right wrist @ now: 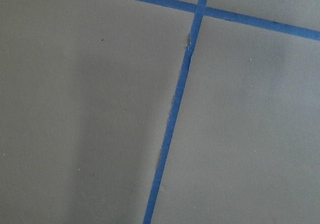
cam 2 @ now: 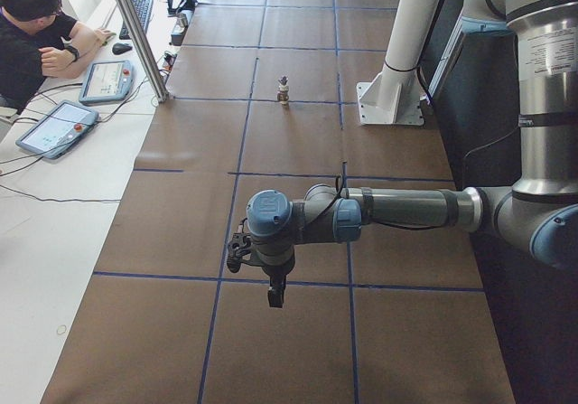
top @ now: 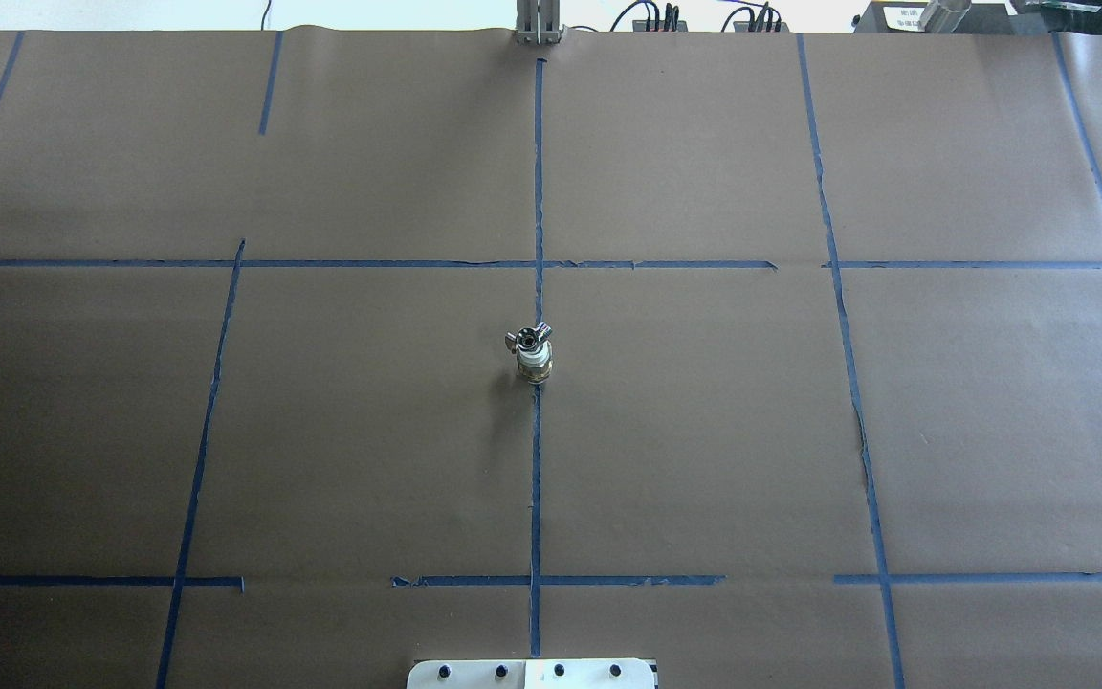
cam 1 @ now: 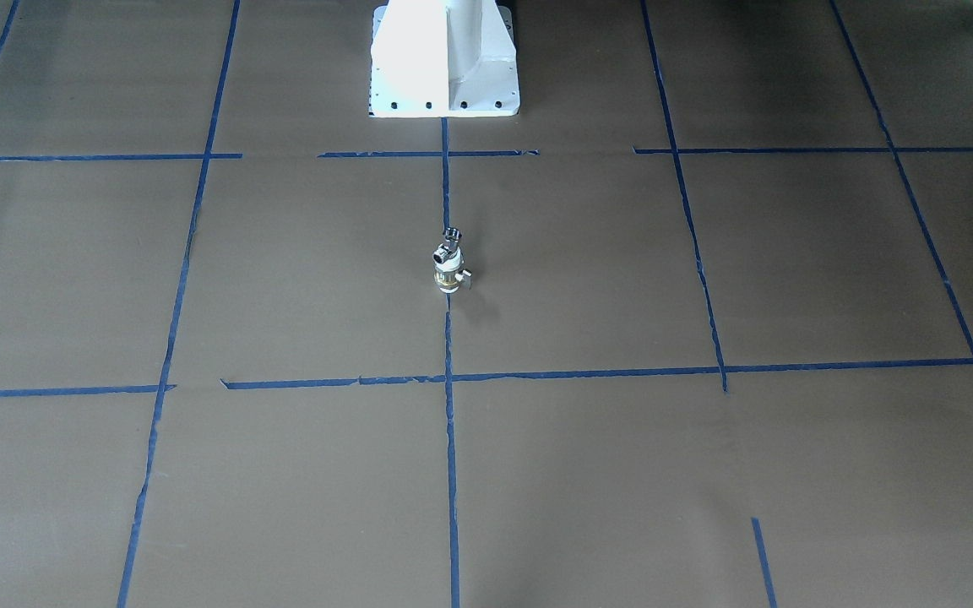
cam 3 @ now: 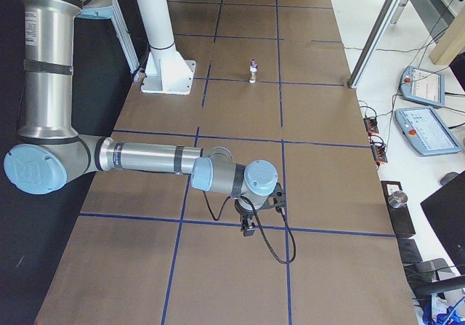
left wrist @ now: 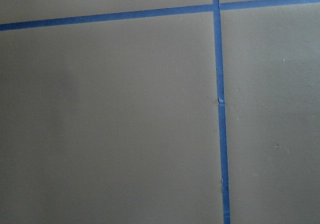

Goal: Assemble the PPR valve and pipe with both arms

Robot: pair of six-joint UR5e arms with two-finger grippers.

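Far off from left gripper [cam 2: 275, 291] and right gripper [cam 3: 248, 228]: PPR valve [cam 1: 448, 274] upright on table [cam 1: 622, 279], pipe [cam 1: 450, 237] touching its top. Cannot tell jaw state of either.

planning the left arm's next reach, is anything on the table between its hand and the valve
Nothing visible does. In the left side view, only flat blue tape lines cross the brown paper between the left hand and the PPR valve, which stands upright mid-table with the pipe on top.
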